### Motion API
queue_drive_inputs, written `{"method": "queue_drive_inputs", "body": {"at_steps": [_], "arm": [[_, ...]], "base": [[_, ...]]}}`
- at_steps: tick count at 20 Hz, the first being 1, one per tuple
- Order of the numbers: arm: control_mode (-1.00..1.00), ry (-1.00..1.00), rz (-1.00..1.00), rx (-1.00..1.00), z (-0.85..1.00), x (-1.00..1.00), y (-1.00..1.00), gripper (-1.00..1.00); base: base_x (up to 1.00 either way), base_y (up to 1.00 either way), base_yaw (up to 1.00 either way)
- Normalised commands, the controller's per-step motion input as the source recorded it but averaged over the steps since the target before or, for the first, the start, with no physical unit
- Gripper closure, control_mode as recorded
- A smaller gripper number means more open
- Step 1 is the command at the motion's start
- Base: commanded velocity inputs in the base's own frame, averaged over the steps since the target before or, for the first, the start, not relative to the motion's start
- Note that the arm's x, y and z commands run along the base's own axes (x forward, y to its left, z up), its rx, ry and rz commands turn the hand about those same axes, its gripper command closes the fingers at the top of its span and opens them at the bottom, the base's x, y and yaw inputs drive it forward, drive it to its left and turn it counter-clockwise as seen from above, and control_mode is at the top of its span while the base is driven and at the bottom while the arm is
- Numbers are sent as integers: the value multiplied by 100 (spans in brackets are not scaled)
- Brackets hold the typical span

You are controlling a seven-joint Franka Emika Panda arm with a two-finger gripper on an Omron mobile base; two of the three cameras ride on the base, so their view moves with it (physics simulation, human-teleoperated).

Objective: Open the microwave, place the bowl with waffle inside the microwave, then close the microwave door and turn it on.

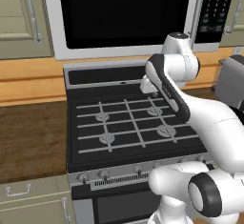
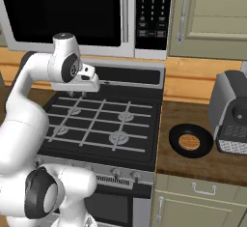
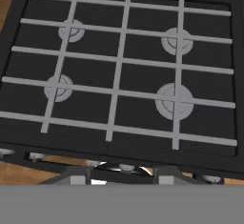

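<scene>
Step in hand, as I read it: open the microwave, nothing done yet

Near: white arm is folded over the black gas stove with grey grates (image 1: 128,123), hand pointing down at the burners. Two-finger gripper (image 2: 77,94) hangs above the back of the cooktop, holding nothing; tips are well apart

Right of the stove on the brown wood counter (image 2: 193,165): small shallow black bowl (image 2: 190,140) with the round orange-brown waffle (image 2: 189,141) lying in it, just beside the grey coffee machine

Far, above the stove: wide silver-framed microwave (image 1: 125,15), its dark glass door (image 2: 62,9) shut, long vertical silver bar handle (image 1: 196,8) at the door's right edge, black keypad panel (image 2: 153,12) just right of that

To do it well:
- raise and tilt the hand from down-facing to facing the handle
- straddle the bar, close fully before pulling
- handle sits on the right, so hinge is likely left: pull in an arc, not straight back
- keep elbow clear of the stove back panel
</scene>
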Motion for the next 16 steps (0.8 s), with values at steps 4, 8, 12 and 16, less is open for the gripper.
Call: {"method": "queue_drive_inputs", "body": {"at_steps": [4,8,12,16], "arm": [[-100,-1,0,0,0,-20,0,-100],[-100,-43,0,7,-3,-51,-58,-100],[-100,-72,0,16,9,-6,-100,-100],[-100,-72,0,6,64,0,-62,-100]], "base": [[0,0,0],[0,0,0],[0,0,0],[0,0,0]]}}
